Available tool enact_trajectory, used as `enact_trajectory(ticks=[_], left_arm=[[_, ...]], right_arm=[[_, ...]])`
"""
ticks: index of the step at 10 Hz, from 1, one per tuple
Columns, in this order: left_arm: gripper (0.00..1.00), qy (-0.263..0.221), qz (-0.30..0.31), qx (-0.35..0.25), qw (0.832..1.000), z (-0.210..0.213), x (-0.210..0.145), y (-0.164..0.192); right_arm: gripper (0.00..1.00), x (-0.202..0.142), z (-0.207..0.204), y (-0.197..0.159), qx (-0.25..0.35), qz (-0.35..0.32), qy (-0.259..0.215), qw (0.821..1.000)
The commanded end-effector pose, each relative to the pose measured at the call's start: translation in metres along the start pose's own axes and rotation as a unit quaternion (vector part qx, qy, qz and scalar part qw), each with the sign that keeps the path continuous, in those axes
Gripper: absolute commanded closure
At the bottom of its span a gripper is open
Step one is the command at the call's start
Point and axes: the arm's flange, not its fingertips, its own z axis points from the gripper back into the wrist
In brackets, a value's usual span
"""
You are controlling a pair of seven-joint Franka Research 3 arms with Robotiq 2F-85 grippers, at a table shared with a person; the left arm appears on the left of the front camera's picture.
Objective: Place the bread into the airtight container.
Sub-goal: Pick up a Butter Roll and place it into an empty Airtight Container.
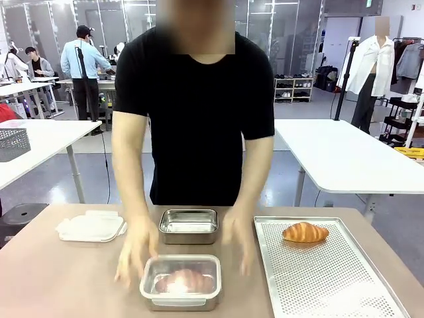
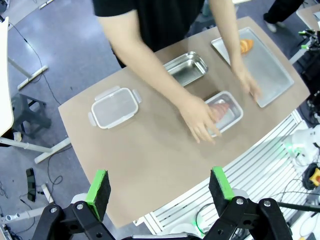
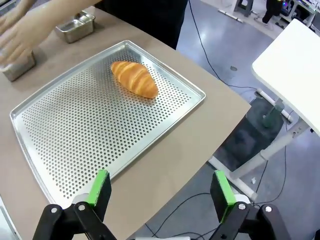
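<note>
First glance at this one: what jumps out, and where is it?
The person's hands flank the near steel container at the table's middle front, with bread showing hazily inside. A golden croissant lies alone at the far end of the perforated tray on the right. An empty steel container sits just behind the near one, and a white clip lid lies to the left.

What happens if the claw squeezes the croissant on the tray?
The croissant looks puffy and flaky, so it probably squashes easily. It is likely light for its size. Lying flat on the perforated tray, it probably won't roll.
</note>
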Motion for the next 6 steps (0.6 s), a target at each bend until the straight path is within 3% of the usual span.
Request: enact_trajectory(ticks=[1,6], left_arm=[[0.0,0.0,-0.003,-0.001,1.0,0.0015,0.0015,0.0002],[0.0,0.0,-0.003,-0.001,1.0,0.0015,0.0015,0.0002]], right_arm=[[0.0,0.0014,0.0011,0.0003,0.001,-0.002,-0.002,1.0],[0.0,0.0014,0.0011,0.0003,0.001,-0.002,-0.002,1.0]])
